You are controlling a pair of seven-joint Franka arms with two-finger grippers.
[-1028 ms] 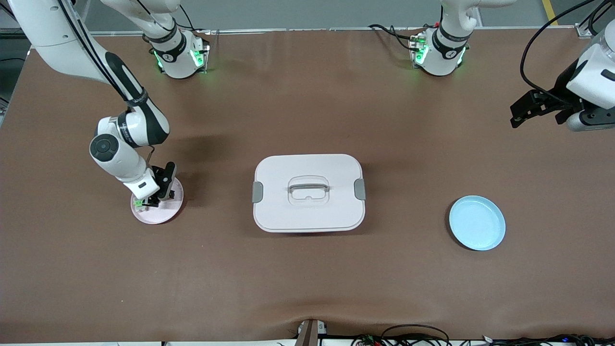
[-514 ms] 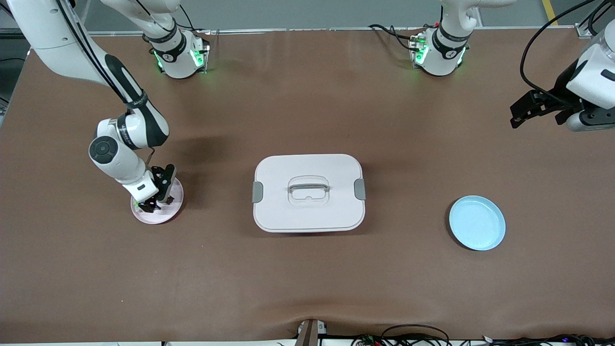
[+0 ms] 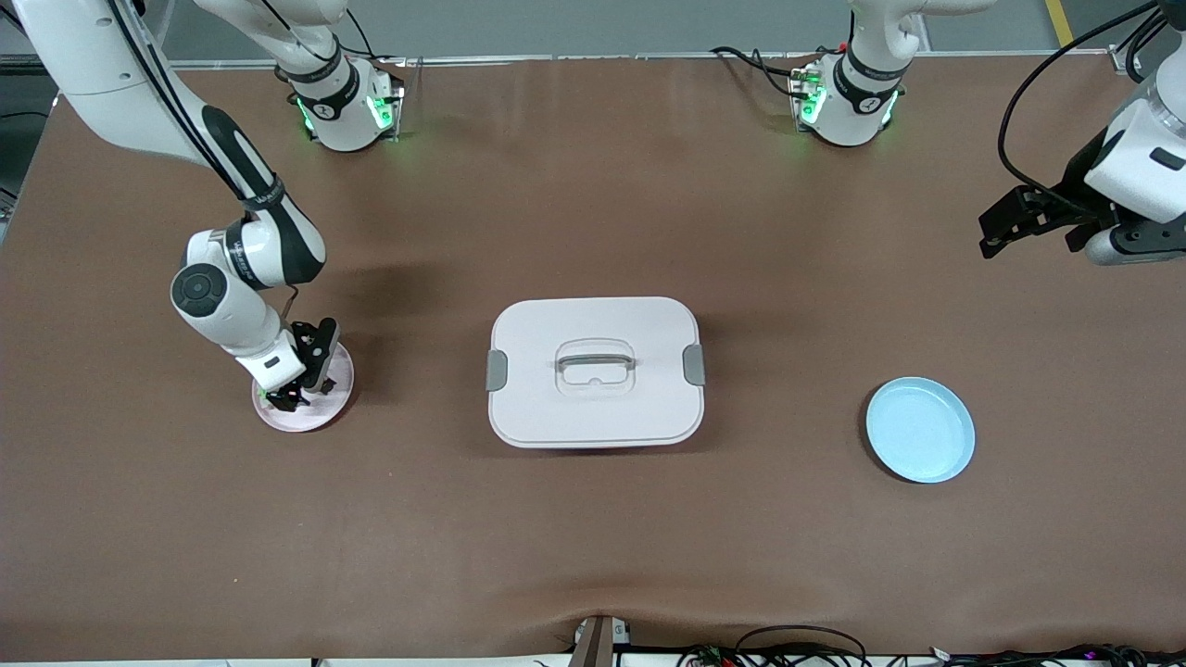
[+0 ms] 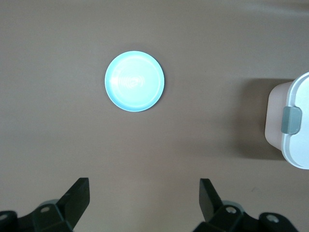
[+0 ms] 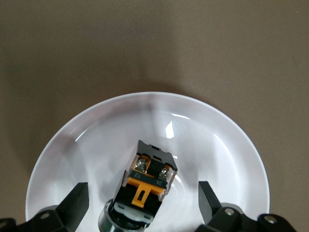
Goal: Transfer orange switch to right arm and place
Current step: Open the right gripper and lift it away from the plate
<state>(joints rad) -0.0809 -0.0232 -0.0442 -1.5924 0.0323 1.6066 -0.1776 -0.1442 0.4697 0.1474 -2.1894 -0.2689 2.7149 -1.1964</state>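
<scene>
Lying between spread right claw (image 5: 140, 200) fingers: orange switch (image 5: 145, 186) (seemingly untouched), on plate (image 5: 227, 145).

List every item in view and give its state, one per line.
Black-and-orange switch: lying in the plate, released.
Pale pink round plate: holds the switch.
Right gripper: open, low over the plate.
Left gripper: open, empty, waiting.
Light blue round plate: empty.
White lidded box: closed.
</scene>
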